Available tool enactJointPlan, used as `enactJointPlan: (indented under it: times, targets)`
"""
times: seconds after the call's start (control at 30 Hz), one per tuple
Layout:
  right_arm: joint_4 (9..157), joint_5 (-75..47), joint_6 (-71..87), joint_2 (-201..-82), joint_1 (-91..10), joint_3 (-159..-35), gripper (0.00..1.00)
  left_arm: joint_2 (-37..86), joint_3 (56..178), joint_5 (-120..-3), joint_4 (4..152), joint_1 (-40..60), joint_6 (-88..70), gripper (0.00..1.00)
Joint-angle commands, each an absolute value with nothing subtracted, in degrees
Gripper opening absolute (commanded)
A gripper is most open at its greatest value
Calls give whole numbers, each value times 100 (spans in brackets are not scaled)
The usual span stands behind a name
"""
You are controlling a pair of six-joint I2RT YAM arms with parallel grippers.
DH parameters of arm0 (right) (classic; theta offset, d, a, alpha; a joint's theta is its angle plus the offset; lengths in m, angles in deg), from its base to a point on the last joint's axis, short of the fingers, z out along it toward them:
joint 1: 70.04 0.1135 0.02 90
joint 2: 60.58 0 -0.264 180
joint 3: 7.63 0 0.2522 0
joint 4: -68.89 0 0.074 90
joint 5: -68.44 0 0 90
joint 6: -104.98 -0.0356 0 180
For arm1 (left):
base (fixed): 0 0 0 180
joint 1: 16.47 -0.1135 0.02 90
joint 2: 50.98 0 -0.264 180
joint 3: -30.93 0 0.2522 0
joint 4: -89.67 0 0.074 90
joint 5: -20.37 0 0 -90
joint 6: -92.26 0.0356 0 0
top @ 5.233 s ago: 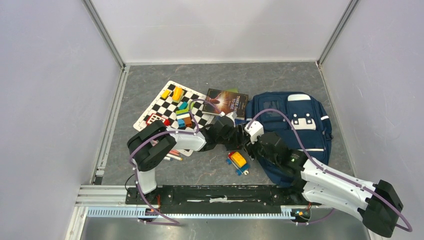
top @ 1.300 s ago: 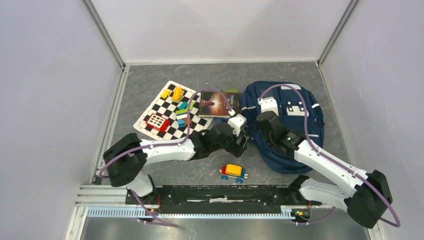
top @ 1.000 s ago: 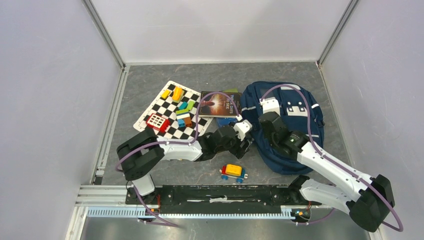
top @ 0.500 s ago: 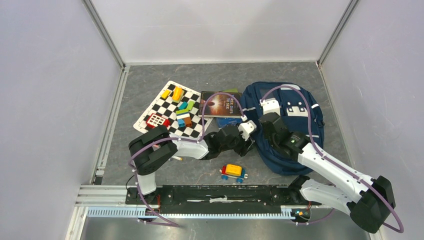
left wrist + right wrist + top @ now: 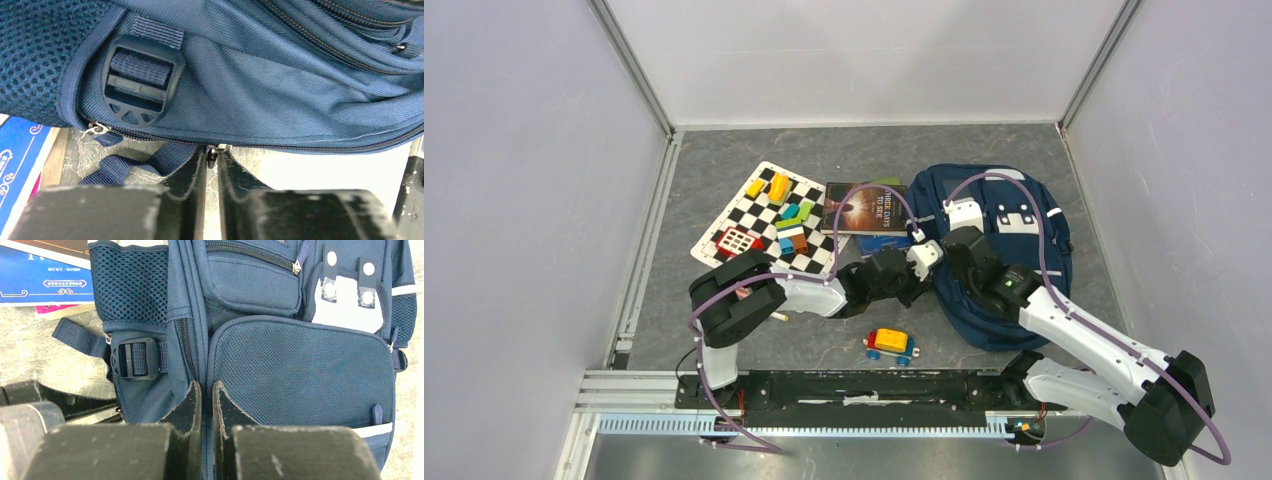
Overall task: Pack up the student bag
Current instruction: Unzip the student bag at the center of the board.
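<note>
The navy student bag (image 5: 1046, 238) lies flat at the right of the table. My left gripper (image 5: 932, 280) is at the bag's left edge. In the left wrist view it (image 5: 211, 156) is closing on a small dark zip pull (image 5: 212, 150) on the side zip, just below the black strap buckle (image 5: 140, 82). My right gripper (image 5: 954, 272) grips the bag's front. In the right wrist view it (image 5: 206, 390) is shut on a fold of blue fabric between the side panel and the mesh pocket (image 5: 300, 370).
A chequered mat (image 5: 759, 215) with several coloured blocks lies left of the bag. A dark book (image 5: 869, 208) and a blue booklet (image 5: 40, 275) lie by the bag's top left corner. A toy car (image 5: 891, 343) stands near the front rail.
My left gripper has stayed at the bag's edge and is closing from open onto the zip pull. The right gripper has closed on the bag fabric.
</note>
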State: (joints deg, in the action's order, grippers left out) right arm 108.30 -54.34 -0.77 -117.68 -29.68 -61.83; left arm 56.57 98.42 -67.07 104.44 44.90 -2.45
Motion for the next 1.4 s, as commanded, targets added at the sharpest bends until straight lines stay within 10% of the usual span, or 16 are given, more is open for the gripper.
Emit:
enactJointPlan:
  times: [0.0, 0.37, 1.37]
  targets:
    - [10497, -5511, -126, -11769, -2970, -6126, 0, 5670, 10028, -6655, 10843, 4492, -86, 8]
    - [10667, -5750, -139, -12184, -2972, -5773, 10, 5415, 9741, -6571, 10793, 4594, -228, 2]
    - [9141, -5926, -752, -12727, -2974, -5760, 0, 5226, 9836, -6731, 10463, 6083, -1300, 2]
